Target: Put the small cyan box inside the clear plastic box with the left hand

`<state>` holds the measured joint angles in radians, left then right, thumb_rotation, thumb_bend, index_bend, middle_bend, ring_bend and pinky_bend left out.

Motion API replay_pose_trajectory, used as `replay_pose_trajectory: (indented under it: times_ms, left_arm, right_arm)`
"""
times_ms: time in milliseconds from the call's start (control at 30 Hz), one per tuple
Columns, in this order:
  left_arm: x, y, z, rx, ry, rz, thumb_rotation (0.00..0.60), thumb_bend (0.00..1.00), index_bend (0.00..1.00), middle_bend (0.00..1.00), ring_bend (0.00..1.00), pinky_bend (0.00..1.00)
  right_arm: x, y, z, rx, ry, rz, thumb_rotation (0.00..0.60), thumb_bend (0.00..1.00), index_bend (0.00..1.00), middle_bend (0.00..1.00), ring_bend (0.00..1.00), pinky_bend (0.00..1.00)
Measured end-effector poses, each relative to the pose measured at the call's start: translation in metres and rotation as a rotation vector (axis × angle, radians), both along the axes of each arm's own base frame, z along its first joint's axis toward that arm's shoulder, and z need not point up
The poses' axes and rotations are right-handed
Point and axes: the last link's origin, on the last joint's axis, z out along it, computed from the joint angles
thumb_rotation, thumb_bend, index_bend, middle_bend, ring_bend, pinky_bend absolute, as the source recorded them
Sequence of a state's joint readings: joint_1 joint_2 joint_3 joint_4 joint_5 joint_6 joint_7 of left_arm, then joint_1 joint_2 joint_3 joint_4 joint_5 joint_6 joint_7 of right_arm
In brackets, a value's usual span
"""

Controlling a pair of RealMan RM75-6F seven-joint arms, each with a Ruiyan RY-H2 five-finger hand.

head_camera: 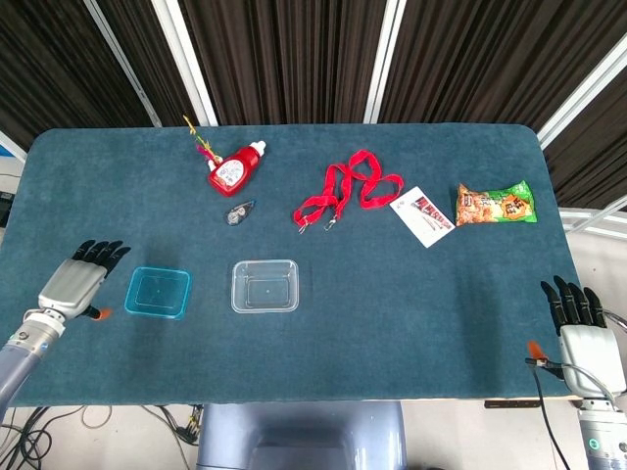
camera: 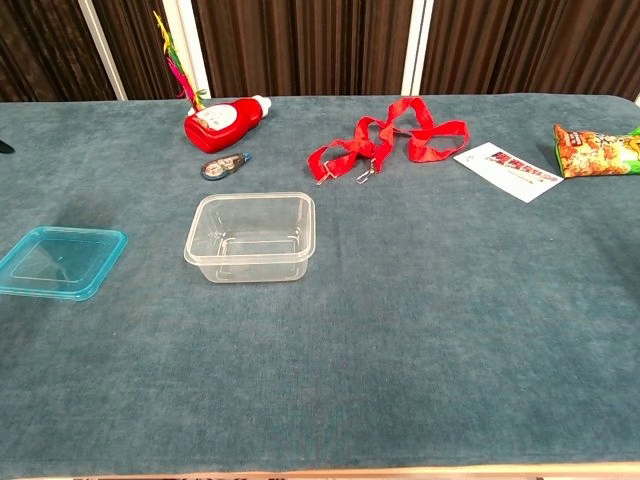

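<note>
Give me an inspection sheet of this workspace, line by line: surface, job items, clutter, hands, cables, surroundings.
Surface: teal cloth-covered table, flat.
Job's things: small cyan box lies flat beside the clear plastic box, apart from it; the clear box holds nothing.
Clutter: red bottle, tape dispenser, red lanyard, card, snack packet, all toward the far side.
Hands: left hand near the cyan box, fingers extended, holding nothing; right hand at the table's near right edge, holding nothing.
Cables: loose wires below the near edge, off the table.
Surroundings: dark slatted wall with white posts.
</note>
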<state>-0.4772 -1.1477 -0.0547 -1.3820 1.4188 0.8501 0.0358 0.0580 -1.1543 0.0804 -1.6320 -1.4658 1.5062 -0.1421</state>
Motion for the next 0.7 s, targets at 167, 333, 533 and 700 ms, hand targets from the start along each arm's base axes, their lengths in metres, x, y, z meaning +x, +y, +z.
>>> replay_pose_trajectory:
  times_ms: [167, 333, 533, 700]
  left_arm:
    - [0.001, 0.006, -0.011, -0.043, -0.046, 0.005, 0.6, 0.05, 0.0, 0.0, 0.0, 0.0]
    - [-0.004, 0.008, -0.019, -0.086, -0.04, -0.012, 0.6, 0.05, 0.0, 0.0, 0.0, 0.0]
    - [-0.009, 0.011, -0.033, -0.112, -0.085, 0.01, 0.6, 0.05, 0.0, 0.0, 0.0, 0.0]
    - [-0.008, 0.016, -0.044, -0.124, -0.103, -0.01, 0.6, 0.05, 0.0, 0.0, 0.0, 0.0]
  right_arm:
    - [0.0, 0.0, 0.001, -0.001, 0.004, -0.004, 0.6, 0.31, 0.04, 0.04, 0.04, 0.0]
    - [-0.001, 0.001, 0.001, -0.004, 0.003, -0.01, 0.6, 0.31, 0.04, 0.04, 0.04, 0.0]
    - [-0.001, 0.001, 0.002, -0.005, 0.004, -0.016, 0.6, 0.31, 0.04, 0.04, 0.04, 0.0]
    - [-0.002, 0.001, 0.002, -0.003, 0.006, -0.021, 0.6, 0.31, 0.04, 0.04, 0.04, 0.0]
